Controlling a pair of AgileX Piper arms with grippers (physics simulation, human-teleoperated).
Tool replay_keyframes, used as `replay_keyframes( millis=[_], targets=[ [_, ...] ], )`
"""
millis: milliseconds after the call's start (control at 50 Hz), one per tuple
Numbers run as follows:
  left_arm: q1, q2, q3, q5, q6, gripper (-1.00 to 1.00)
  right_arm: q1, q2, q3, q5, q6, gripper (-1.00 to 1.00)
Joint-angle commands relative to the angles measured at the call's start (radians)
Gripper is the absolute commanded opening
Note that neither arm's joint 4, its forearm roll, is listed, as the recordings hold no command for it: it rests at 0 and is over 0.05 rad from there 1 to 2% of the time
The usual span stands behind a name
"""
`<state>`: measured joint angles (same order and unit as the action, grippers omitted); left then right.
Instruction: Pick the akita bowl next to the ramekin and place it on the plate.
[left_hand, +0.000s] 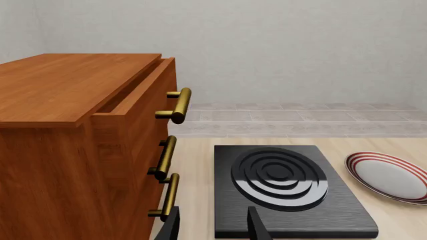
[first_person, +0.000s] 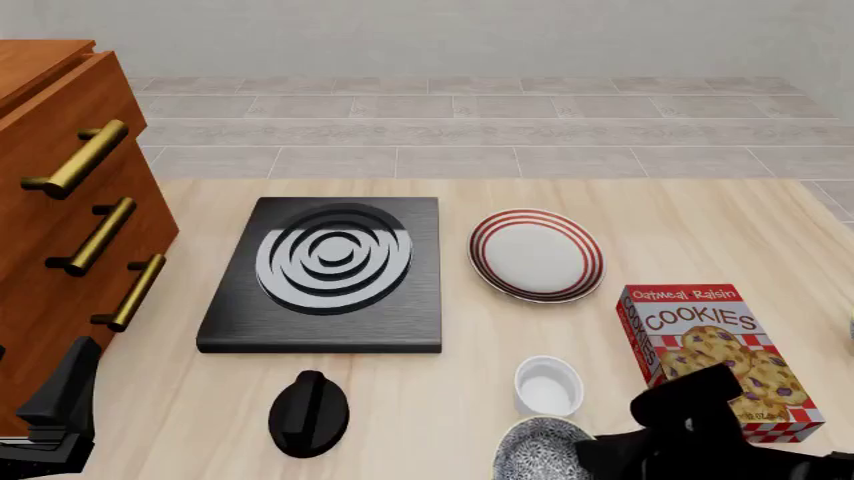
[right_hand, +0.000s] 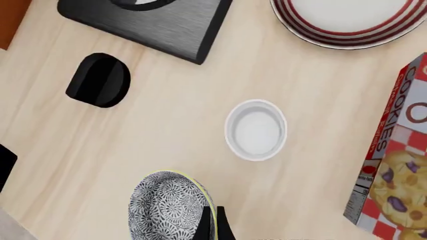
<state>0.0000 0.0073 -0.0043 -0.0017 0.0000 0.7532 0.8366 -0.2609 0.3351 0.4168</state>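
task not complete: the akita bowl sits at the near table edge, just beside the ramekin and well apart from the plate, which holds nothing. whether the bowl is resting on the table or already raised cannot be told. the right gripper is over the bowl's rim in the right wrist view, its fingers drawn close together with the rim apparently pinched between them; grasp judged made or nearly so. remaining: lift, carry past the ramekin, set down on the plate. the left gripper is spread apart, holding nothing, facing the stove plate.
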Motion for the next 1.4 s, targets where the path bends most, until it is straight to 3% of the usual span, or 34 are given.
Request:
replay_keyframes(
  millis=[20, 300, 320, 380, 800, 840, 980, 1140, 1160, 1400],
  targets=[
    [0.000, 0.000, 0.000, 0.000, 0.000, 1.00, -0.019, -0.027, -0.019, 0.030, 0.040, -1.00],
    [0.000, 0.000, 0.000, 0.000, 0.000, 1.00, -0.027, -0.054, -0.028, 0.050, 0.115, -1.00],
    [0.000, 0.000, 0.000, 0.000, 0.000, 1.00, -0.032, -0.077, -0.030, 0.057, 0.150, -1.00],
    [0.000, 0.000, 0.000, 0.000, 0.000, 1.00, -0.036, -0.096, -0.041, 0.071, 0.168, -1.00],
    [0.000, 0.000, 0.000, 0.000, 0.000, 1.00, -0.104, -0.111, -0.114, 0.112, 0.147, -1.00],
    [0.000, 0.000, 0.000, 0.000, 0.000, 1.00, -0.130, -0.101, -0.132, 0.123, 0.119, -1.00],
    [0.000, 0.000, 0.000, 0.000, 0.000, 1.00, -0.152, -0.094, -0.152, 0.134, 0.113, -1.00],
    [0.000, 0.000, 0.000, 0.000, 0.000, 1.00, -0.170, -0.081, -0.171, 0.138, 0.119, -1.00],
    [0.000, 0.000, 0.000, 0.000, 0.000, 1.00, -0.176, -0.068, -0.172, 0.139, 0.141, -1.00],
    [0.000, 0.000, 0.000, 0.000, 0.000, 1.00, -0.246, -0.018, -0.271, 0.161, 0.097, -1.00]
  ],
)
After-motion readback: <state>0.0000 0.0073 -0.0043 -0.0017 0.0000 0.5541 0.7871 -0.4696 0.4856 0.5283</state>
